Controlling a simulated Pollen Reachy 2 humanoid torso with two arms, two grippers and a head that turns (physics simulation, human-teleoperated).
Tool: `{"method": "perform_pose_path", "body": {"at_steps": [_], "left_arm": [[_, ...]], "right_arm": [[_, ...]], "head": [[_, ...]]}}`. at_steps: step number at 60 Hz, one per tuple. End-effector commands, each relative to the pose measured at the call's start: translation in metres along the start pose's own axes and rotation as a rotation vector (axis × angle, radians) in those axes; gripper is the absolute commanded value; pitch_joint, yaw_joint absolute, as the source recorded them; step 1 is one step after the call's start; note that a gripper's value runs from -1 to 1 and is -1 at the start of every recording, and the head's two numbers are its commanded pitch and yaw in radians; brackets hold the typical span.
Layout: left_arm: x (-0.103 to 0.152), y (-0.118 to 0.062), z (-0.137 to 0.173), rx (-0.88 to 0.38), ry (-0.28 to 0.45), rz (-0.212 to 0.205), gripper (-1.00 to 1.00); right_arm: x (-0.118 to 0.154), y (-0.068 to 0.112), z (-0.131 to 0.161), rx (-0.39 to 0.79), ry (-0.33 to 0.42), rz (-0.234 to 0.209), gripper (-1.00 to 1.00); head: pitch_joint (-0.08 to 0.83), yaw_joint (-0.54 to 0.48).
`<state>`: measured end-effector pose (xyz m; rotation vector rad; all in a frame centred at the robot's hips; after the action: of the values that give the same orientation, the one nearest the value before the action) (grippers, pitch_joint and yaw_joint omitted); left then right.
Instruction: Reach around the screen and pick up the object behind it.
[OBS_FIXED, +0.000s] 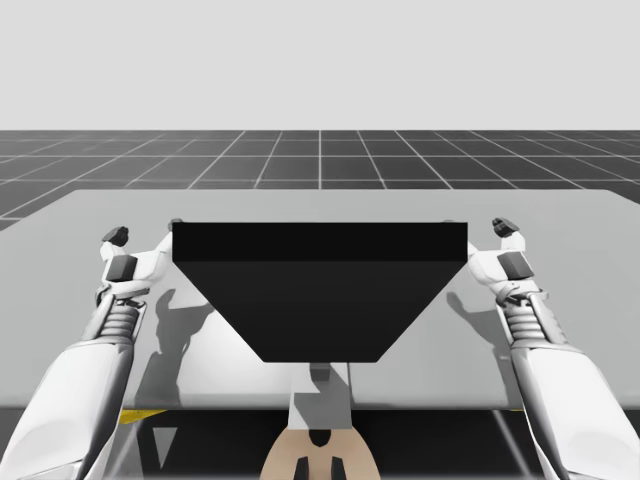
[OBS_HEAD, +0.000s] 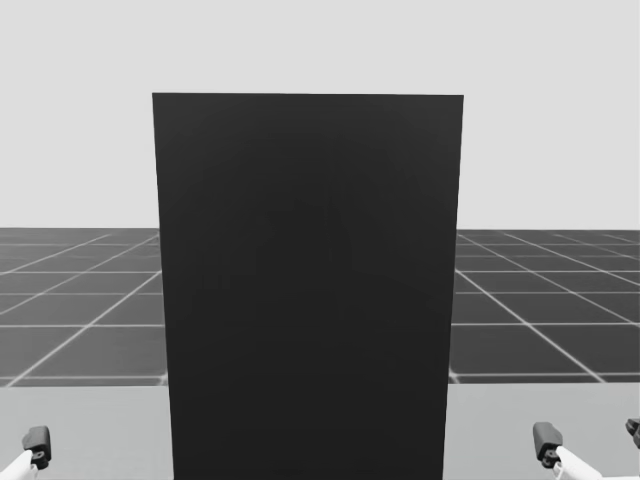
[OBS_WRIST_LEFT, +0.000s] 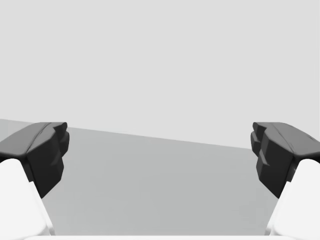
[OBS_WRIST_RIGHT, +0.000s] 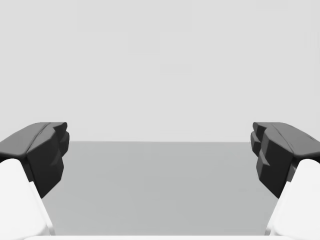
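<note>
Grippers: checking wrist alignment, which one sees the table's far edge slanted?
The left gripper; the right gripper sees the table ending in a level line.

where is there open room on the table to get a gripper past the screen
Bare table flanks the black screen on both sides: one patch between its left edge and the table's left edge, ahead of my open left gripper, and its mirror on the right, ahead of my open right gripper. The middle is blocked by the screen.
</note>
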<state>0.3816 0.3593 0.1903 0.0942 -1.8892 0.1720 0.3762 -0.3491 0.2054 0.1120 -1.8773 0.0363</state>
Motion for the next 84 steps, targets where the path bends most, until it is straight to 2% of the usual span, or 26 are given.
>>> {"method": "perform_pose_path", "body": {"at_steps": [1,7,12,16,22,24,30,34,39,44,50,54,57,61,68,71,74,80,84], "left_arm": [[0.000,0.000,0.000,-0.001,0.001,-0.002,-1.00],[-0.001,-0.001,0.000,-0.013,0.018,0.000,-1.00],[-0.003,-0.002,0.001,-0.090,0.090,0.001,-1.00],[0.000,-0.002,0.004,-0.165,0.119,-0.009,-1.00],[0.014,0.000,0.013,-0.308,0.147,0.043,-1.00],[0.018,0.000,0.016,-0.353,0.155,0.067,-1.00],[0.028,-0.004,0.029,-0.490,0.168,0.090,-1.00],[0.033,-0.008,0.038,-0.576,0.175,0.061,-1.00],[0.040,-0.011,0.048,-0.659,0.174,0.055,-1.00],[0.048,-0.010,0.056,-0.738,0.167,0.075,-1.00],[0.056,-0.008,0.068,-0.828,0.159,0.090,-1.00],[0.058,-0.007,0.075,-0.872,0.167,0.078,-1.00],[0.056,-0.007,0.079,-0.890,0.176,0.051,-1.00],[0.054,-0.009,0.081,-0.905,0.181,0.040,-1.00],[0.049,-0.015,0.084,-0.947,0.179,0.037,-1.00],[0.047,-0.019,0.085,-0.968,0.176,0.028,-1.00],[0.046,-0.023,0.087,-0.986,0.175,0.030,-1.00],[0.043,-0.030,0.088,-1.016,0.169,0.024,-1.00],[0.042,-0.032,0.089,-1.019,0.169,0.022,-1.00]], "right_arm": [[-0.002,0.002,0.003,-0.009,0.018,0.018,-1.00],[0.000,0.008,0.005,0.081,0.038,-0.010,-1.00],[0.003,0.011,0.009,0.213,0.077,-0.018,-1.00],[0.008,0.013,0.014,0.291,0.068,-0.041,-1.00],[0.013,0.019,0.024,0.443,0.062,-0.079,-1.00],[0.012,0.021,0.027,0.471,0.057,-0.085,-1.00],[0.010,0.028,0.036,0.544,0.066,-0.105,-1.00],[0.013,0.032,0.044,0.573,0.070,-0.114,-1.00],[0.019,0.036,0.053,0.628,0.053,-0.143,-1.00],[0.022,0.038,0.063,0.673,0.051,-0.153,-1.00],[0.022,0.038,0.075,0.712,0.054,-0.151,-1.00],[0.020,0.038,0.083,0.727,0.067,-0.144,-1.00],[0.015,0.039,0.088,0.743,0.086,-0.161,-1.00],[0.005,0.042,0.090,0.757,0.110,-0.147,-1.00],[-0.012,0.052,0.085,0.785,0.132,-0.133,-1.00],[-0.019,0.057,0.080,0.803,0.139,-0.110,-1.00],[-0.023,0.061,0.076,0.810,0.145,-0.119,-1.00],[-0.033,0.070,0.065,0.835,0.152,-0.102,-1.00],[-0.038,0.075,0.058,0.847,0.153,-0.113,-1.00]], "head": [[0.000,-0.02],[0.000,-0.02],[0.003,-0.02],[0.008,-0.02],[0.015,-0.02],[0.018,-0.01],[0.028,-0.01],[0.036,-0.01],[0.044,0.00],[0.050,0.00],[0.053,0.00],[0.057,-0.01],[0.062,-0.01],[0.066,-0.01],[0.070,-0.01],[0.074,-0.01],[0.079,-0.01],[0.090,-0.01],[0.093,-0.02]]}}
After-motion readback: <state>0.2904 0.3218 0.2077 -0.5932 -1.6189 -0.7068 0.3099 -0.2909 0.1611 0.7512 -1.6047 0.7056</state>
